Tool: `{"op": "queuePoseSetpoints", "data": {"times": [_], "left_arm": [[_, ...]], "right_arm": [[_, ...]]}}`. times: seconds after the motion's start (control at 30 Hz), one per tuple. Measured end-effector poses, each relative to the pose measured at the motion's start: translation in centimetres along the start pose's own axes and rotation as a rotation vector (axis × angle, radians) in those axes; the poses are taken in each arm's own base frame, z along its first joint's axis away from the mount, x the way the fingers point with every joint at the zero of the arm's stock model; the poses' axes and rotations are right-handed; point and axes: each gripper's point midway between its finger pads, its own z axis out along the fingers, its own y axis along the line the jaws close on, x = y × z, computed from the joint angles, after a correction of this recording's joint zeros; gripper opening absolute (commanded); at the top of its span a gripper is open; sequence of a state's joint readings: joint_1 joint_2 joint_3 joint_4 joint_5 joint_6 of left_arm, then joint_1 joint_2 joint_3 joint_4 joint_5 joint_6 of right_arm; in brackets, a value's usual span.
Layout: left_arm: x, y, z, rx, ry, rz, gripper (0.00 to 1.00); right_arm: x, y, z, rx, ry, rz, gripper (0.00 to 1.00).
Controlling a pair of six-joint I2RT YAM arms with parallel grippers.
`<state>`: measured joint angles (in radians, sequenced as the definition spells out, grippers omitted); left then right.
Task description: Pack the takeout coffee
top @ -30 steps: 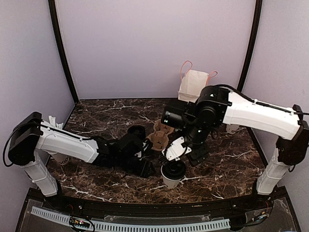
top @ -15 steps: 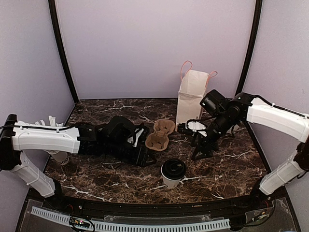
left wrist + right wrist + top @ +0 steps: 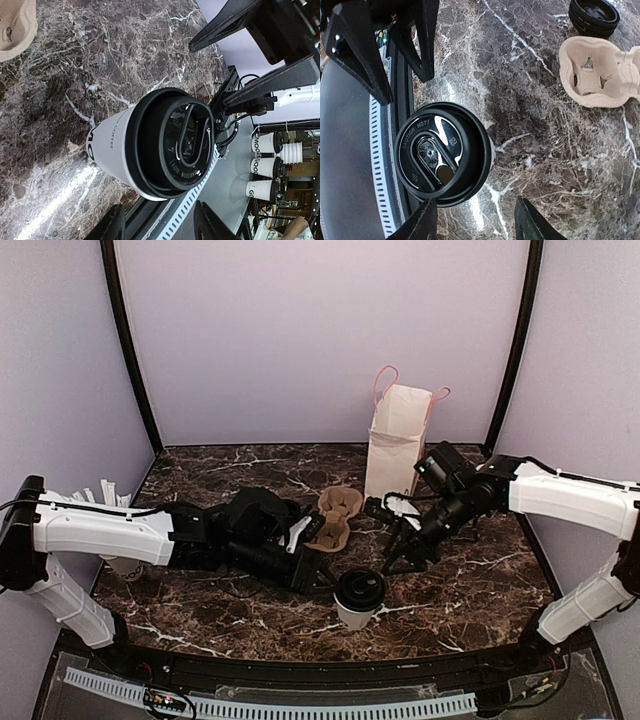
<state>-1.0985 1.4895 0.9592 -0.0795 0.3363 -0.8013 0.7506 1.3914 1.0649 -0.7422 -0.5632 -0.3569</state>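
Note:
The takeout coffee (image 3: 358,597), a white paper cup with a black lid, stands upright near the table's front edge. My left gripper (image 3: 322,580) hovers just left of it, open, with nothing between its jaws. In the left wrist view the takeout coffee (image 3: 150,145) fills the middle, ahead of my left gripper (image 3: 157,225). My right gripper (image 3: 395,558) hovers to the upper right of the cup, open and empty. The right wrist view looks down on the lid (image 3: 442,152), beyond and to the left of my right gripper (image 3: 475,225).
A brown pulp cup carrier (image 3: 332,518) lies behind the cup, with a stack of black lids (image 3: 594,15) to the left of it. A white paper bag (image 3: 397,435) with pink handles stands at the back. White straws (image 3: 106,490) poke up at far left. The front rail (image 3: 300,705) runs close to the cup.
My right gripper has left its place over the cup, swung off to the right, then edged back toward it. My left gripper has slid right, closer to the cup. The cup has stayed put.

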Motion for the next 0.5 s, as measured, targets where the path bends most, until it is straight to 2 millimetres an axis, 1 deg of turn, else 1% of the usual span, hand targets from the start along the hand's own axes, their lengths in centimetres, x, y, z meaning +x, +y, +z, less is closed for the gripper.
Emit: {"op": "queuePoseSetpoints", "data": {"times": [0.1,0.27,0.33,0.37,0.5], "left_arm": [[0.3,0.1,0.5,0.001,0.015,-0.004,0.47],[0.5,0.3,0.9,-0.001,0.025,-0.010,0.45],[0.5,0.3,0.9,0.000,0.025,-0.010,0.42],[0.5,0.3,0.9,0.000,0.025,-0.010,0.39],[0.6,0.4,0.9,0.000,0.025,-0.012,0.35]], "right_arm": [[-0.2,0.0,0.1,0.002,-0.004,-0.008,0.45],[-0.1,0.3,1.2,0.019,0.028,-0.047,0.42],[0.1,0.7,1.8,0.019,0.046,-0.065,0.40],[0.1,0.8,2.0,0.019,0.052,-0.070,0.40],[-0.1,1.0,2.6,0.023,0.069,-0.091,0.40]]}}
